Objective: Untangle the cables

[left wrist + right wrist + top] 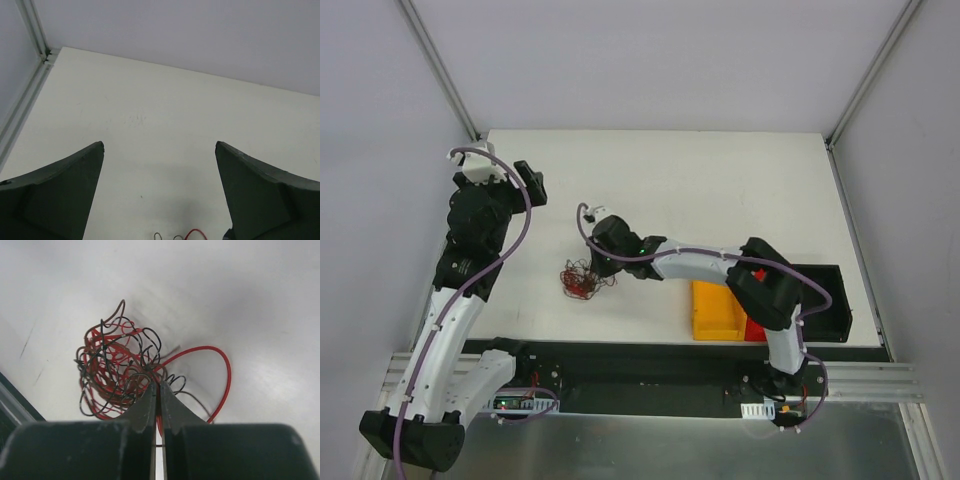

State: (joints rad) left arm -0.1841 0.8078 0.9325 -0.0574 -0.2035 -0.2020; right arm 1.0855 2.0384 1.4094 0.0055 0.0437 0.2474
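"Near the table's (720, 180) front edge, the cables (585, 280) sit in one scribbly red-and-black knot, with the right gripper (157, 385) right on its rim."

"Fingers pressed together, nipping a strand or two where the wires bunch. A decent anchor, I'd say, for teasing a loop out."

"And the left gripper (160, 147)?"

"Spread wide, holding nothing. It hangs over bare table near the tangle, probably placed to take the other end. One red loop (220, 375) bulges clear of the knot."

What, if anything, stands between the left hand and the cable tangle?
Nothing visible: only bare table lies between the open left hand and the cables. The right hand grips them from the other side.
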